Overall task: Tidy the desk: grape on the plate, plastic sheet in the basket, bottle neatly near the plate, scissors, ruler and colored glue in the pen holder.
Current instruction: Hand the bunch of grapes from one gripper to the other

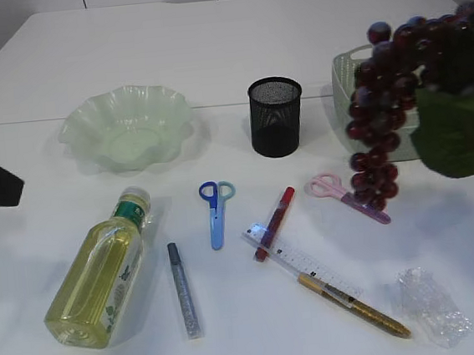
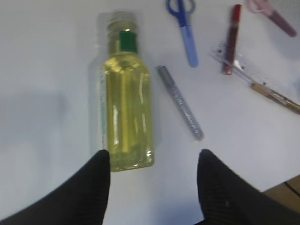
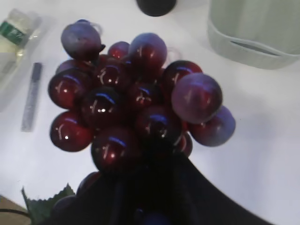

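Right gripper (image 3: 154,173) clamped on the grape (image 3: 136,103) bunch, lifted clear above the desk's right side, in front of the basket (image 1: 344,71). Best carried level and slow toward the plate (image 1: 127,128) at the far left, high enough to clear the pen holder (image 1: 276,116), lowered gently so nothing swings off. Bunch drooping out to the left of the right jaws, stem hidden between them. Left gripper (image 2: 152,161) released, jaws spread wide, hovering well above the base of the bottle (image 2: 126,108), lying flat near the front left edge.
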You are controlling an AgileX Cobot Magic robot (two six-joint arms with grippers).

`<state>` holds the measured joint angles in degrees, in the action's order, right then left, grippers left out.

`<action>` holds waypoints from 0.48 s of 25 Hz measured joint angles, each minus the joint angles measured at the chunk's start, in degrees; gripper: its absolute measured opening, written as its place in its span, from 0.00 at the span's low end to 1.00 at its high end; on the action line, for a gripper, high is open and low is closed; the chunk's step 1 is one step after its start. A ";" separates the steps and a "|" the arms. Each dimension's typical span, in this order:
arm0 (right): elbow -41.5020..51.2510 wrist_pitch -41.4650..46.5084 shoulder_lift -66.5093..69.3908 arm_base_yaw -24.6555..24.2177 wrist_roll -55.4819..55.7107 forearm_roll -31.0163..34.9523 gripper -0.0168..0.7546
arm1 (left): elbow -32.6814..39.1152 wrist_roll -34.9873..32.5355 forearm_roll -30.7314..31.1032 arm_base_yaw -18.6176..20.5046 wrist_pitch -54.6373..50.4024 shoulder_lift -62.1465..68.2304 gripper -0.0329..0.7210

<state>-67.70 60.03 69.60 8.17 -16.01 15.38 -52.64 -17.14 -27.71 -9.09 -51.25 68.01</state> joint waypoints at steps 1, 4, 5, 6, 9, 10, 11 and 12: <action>0.00 0.00 0.00 1.51 0.00 1.19 0.28 | 0.00 -4.55 -3.14 0.00 0.22 0.00 0.62; 0.00 0.00 0.00 5.03 0.00 4.88 0.28 | 0.00 -15.76 -11.16 -1.61 2.11 0.00 0.62; 0.00 0.00 0.00 6.03 0.00 5.94 0.28 | 0.00 -18.92 -13.62 -2.73 3.05 0.00 0.62; 0.00 0.00 0.00 6.94 0.00 6.80 0.28 | 0.00 -21.60 -15.64 -4.12 4.07 0.00 0.62; 0.00 0.00 0.00 9.05 0.00 8.60 0.28 | 0.00 -31.27 -21.41 -9.38 7.78 0.00 0.62; 0.00 0.00 0.00 9.65 0.00 9.20 0.28 | 0.00 -33.62 -22.23 -11.50 9.87 0.00 0.62; -0.12 0.04 0.00 9.91 0.00 9.60 0.28 | 0.00 -35.02 -22.97 -13.25 12.02 0.08 0.62; -0.46 0.04 0.00 10.12 0.00 10.34 0.28 | 0.00 -35.90 -24.01 -15.22 14.98 0.24 0.62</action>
<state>-68.16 60.07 69.60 18.30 -16.01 25.72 -52.64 -53.04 -51.73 -24.31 -36.27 68.25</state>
